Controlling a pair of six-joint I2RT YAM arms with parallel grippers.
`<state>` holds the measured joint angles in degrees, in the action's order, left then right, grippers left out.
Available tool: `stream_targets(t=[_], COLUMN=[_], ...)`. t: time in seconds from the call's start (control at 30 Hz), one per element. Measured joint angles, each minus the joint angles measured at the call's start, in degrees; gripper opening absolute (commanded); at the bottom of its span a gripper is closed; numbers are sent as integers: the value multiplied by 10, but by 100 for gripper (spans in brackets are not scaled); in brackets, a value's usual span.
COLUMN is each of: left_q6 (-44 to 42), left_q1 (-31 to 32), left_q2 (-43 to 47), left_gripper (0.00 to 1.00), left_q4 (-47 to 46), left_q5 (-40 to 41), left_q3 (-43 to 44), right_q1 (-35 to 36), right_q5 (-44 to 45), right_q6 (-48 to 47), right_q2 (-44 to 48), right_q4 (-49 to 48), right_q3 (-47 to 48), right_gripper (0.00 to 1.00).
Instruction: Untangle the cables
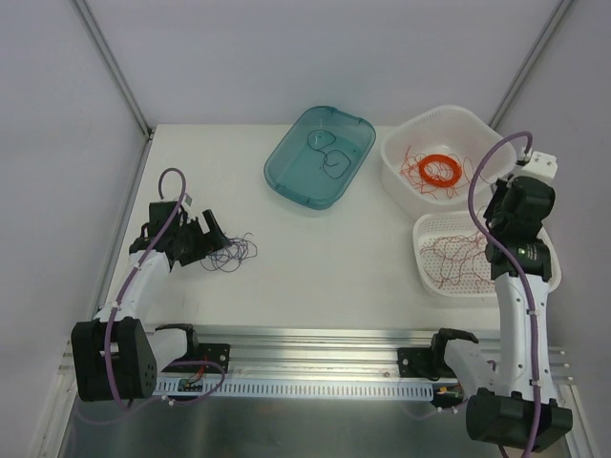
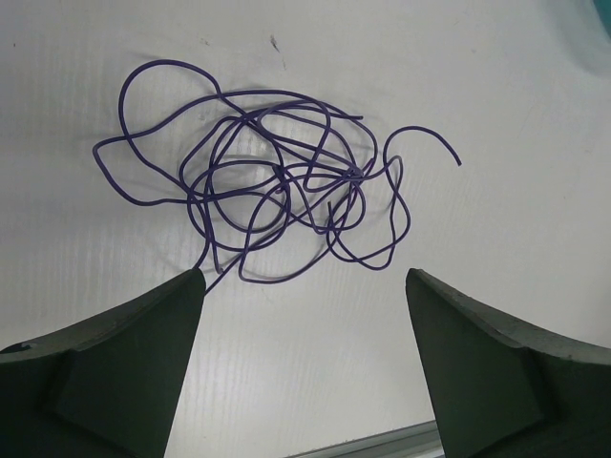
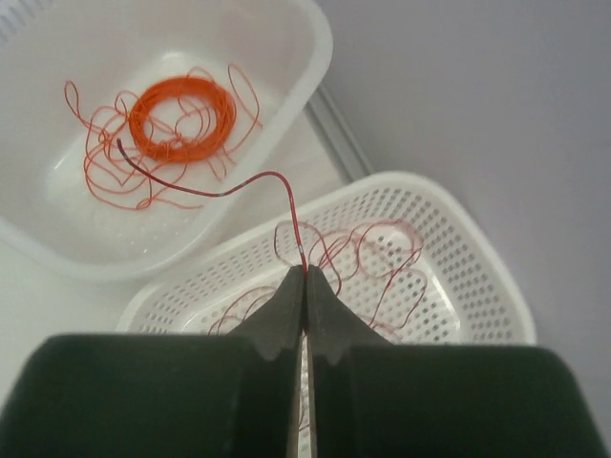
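A loose tangle of thin dark purple wire (image 2: 277, 186) lies on the white table, and also shows in the top view (image 1: 232, 253). My left gripper (image 2: 304, 275) is open and empty just short of it; one strand end runs by the left fingertip (image 2: 191, 281). In the top view the left gripper (image 1: 212, 240) is at the table's left. My right gripper (image 3: 305, 272) is shut on a thin red wire (image 3: 286, 196), held above the perforated white basket (image 3: 477, 258). The wire arches up toward the white tub (image 3: 286, 57).
The white tub (image 1: 406, 134) at the back right holds a flat orange ring coil (image 1: 441, 170) and loose orange-red strands. The basket (image 1: 425, 224) holds red wires (image 1: 458, 253). A teal tray (image 1: 286, 167) at the back middle holds a dark wire (image 1: 329, 153).
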<state>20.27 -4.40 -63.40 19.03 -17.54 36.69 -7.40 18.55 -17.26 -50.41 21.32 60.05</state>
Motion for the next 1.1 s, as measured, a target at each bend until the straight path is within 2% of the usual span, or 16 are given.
stream_targets(t=[0.17, 0.43, 0.53, 0.57, 0.63, 0.77, 0.93, 1.1], left_q6=[0, 0, 1, 1, 1, 1, 6, 19], left_q1=[2, 3, 6, 7, 11, 17, 22, 33], left_q2=[0, 0, 0, 0, 0, 0, 0, -4], left_gripper=[88, 88, 88, 88, 88, 88, 86, 79], left_q4=[-2, -4, -4, -4, -4, -4, -4, -6], left_q5=[0, 0, 0, 0, 0, 0, 0, -4], left_q3=[0, 0, 0, 0, -1, -1, -1, -1], right_q1=[-55, -154, -168, -169, -170, -166, -121, -37], right_q5=[-28, -117, -133, -135, -136, -128, -97, -89], right_q6=[116, 268, 299, 306, 316, 316, 300, 265], right_q2=[-40, -174, -202, -204, -204, -192, -122, -31], right_q4=[23, 62, 78, 84, 100, 134, 172, 180], right_q3=[-52, -123, -123, -123, -117, -82, -36, -14], right_gripper=[1, 2, 24, 49, 69, 91, 96, 97])
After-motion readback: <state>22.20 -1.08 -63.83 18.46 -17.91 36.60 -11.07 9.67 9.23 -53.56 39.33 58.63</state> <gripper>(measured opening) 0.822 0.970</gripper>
